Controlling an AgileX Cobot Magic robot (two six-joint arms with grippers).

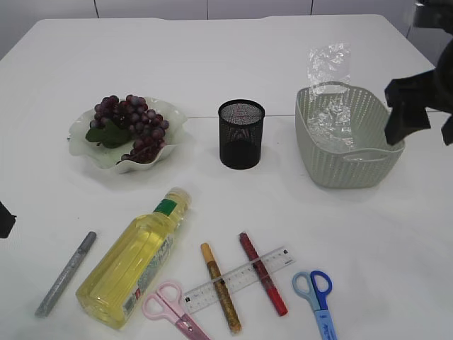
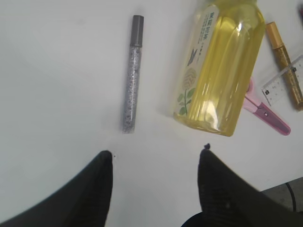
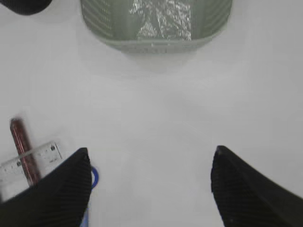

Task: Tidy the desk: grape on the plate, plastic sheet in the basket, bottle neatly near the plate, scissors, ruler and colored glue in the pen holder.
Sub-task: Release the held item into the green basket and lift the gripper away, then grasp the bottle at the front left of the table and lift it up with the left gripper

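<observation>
Sitting settled already are the grape [image 1: 127, 124] on the plate [image 1: 79, 145] and the plastic sheet [image 1: 329, 95] in the basket [image 1: 333, 163]. The bottle [image 2: 220, 71] lies toppled just ahead of the left gripper [image 2: 155, 158], whose jaws gape empty; pens, ruler [image 1: 237, 280] and scissors [image 1: 173, 308] wait too. The right gripper [image 3: 150, 156] hangs wide and empty short of the basket.

Bright, even light; soft shadows, right wrist view slightly blurred.

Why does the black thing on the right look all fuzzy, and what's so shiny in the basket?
Exterior view: the right gripper is moving fast, blurred by the motion. Exterior and right wrist views: the crinkly plastic sheet in the basket catches the light and glints.
</observation>
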